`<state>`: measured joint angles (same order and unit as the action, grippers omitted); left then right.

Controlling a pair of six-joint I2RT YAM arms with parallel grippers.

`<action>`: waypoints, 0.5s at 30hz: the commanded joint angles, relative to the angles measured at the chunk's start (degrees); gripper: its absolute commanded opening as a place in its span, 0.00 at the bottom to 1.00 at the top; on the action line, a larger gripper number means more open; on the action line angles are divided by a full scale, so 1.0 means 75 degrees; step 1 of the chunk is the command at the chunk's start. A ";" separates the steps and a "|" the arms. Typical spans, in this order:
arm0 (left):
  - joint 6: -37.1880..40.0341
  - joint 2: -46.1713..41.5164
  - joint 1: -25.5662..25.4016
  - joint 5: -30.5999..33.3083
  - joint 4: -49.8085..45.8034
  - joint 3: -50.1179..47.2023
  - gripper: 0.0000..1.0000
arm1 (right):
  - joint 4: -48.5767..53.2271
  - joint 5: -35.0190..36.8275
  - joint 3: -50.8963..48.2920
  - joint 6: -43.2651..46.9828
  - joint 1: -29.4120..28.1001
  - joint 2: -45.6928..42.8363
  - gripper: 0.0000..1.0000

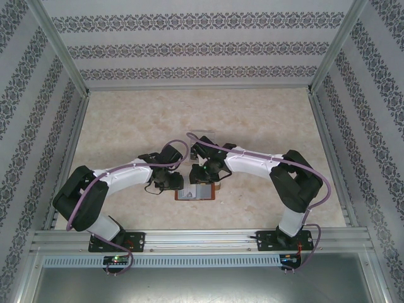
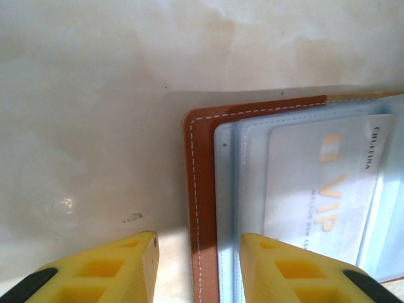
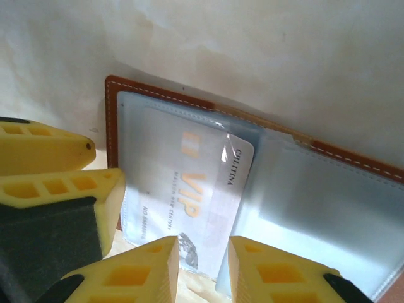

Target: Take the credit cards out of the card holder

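Observation:
The card holder [image 1: 213, 192] lies open and flat on the table, brown leather [image 2: 203, 151] with bluish clear sleeves. A pale grey credit card marked VIP [image 3: 208, 189] sits in the left sleeve, with one corner and its near end poking out. My left gripper [image 2: 199, 252] is open and straddles the holder's left edge: one finger is over the bare table, the other over the sleeve. My right gripper [image 3: 203, 268] is open just above the card's near end, with the card [image 2: 322, 189] lying flat between and below its fingers. The left fingers [image 3: 63, 189] show beside it.
The marble-patterned table top [image 1: 126, 126] stretches behind and to both sides of the holder. A faint clear plastic tray [image 1: 203, 134] lies just behind the two arms. Metal frame rails [image 1: 202, 237] run along the near edge, and patterned walls close in the sides.

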<state>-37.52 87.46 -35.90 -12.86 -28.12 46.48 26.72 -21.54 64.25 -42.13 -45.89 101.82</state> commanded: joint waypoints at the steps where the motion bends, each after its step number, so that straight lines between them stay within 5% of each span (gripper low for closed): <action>1: 0.0065 -0.0356 0.0044 -0.0124 -0.0251 0.0267 0.39 | -0.0206 -0.0184 -0.0190 -0.0245 0.0093 -0.0203 0.28; 15: 0.0112 0.0387 0.0040 -0.0693 0.0104 0.0365 0.39 | -0.1042 -0.0534 -0.0558 -0.0773 0.0165 0.0002 0.28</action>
<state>-37.52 88.99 -35.90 -17.58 -27.40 47.92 20.73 -24.21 61.19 -46.52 -45.10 101.80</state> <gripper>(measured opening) 0.388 0.280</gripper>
